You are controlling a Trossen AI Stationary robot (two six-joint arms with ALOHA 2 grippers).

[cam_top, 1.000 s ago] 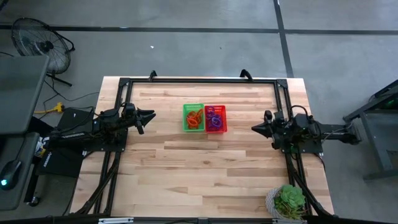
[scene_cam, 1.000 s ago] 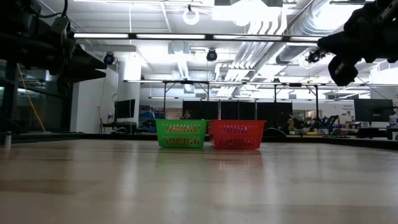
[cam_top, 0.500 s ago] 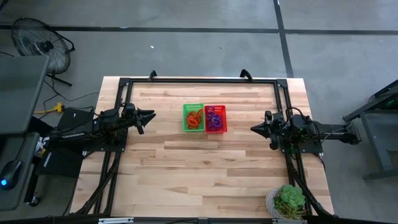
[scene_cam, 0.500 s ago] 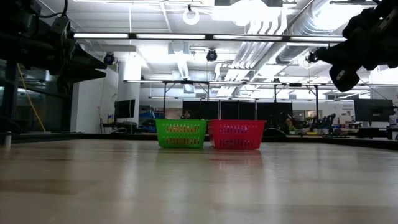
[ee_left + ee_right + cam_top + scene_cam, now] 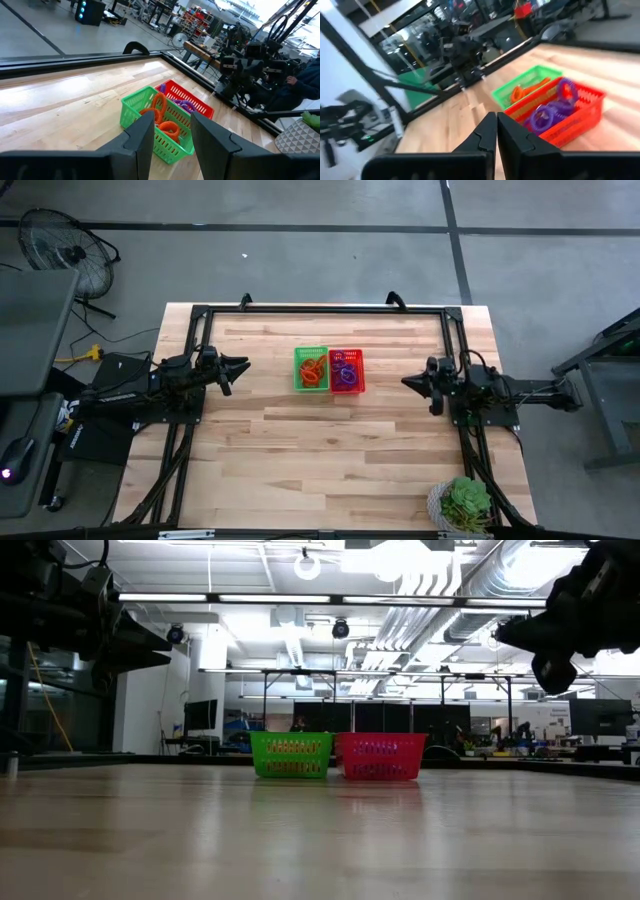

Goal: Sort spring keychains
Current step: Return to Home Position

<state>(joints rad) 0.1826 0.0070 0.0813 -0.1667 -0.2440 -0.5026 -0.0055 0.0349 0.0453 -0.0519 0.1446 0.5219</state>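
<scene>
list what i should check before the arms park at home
1. Orange keychains all in the green basket: ok.
2. Purple keychains all in the red basket: ok.
3. No loose keychain on the table: ok, none shows in the high view.
4. Left gripper empty: ok, fingers open with nothing between them.
5. Right gripper empty: ok, fingers shut on nothing.
6. Both grippers apart from the baskets: ok, each sits near its own side of the table.
</scene>
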